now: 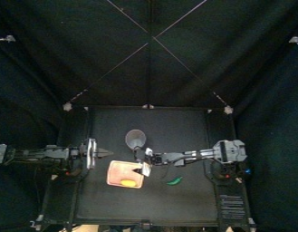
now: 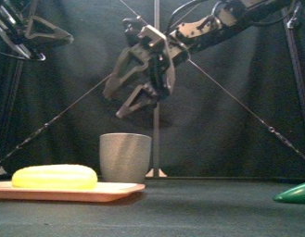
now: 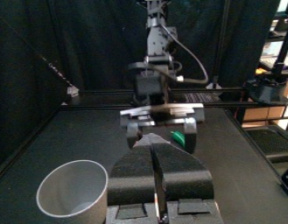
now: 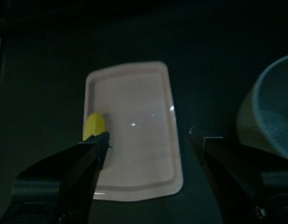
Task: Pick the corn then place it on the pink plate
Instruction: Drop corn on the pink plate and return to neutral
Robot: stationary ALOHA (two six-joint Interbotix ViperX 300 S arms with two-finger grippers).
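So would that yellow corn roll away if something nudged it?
Possibly: the corn looks rounded and smooth, lying on its side, so a sideways nudge might roll it. The pink tray under it seems flat with hardly any lip to stop it. It holds a plump shape lying there, so probably stiff.

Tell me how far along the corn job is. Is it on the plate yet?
Done: the corn lies on the pink plate. In hand: nothing. The right gripper hangs above the plate, jaws open and empty. The left gripper sits shut at the table's left side. Left: probably only pulling the right arm clear of the plate.
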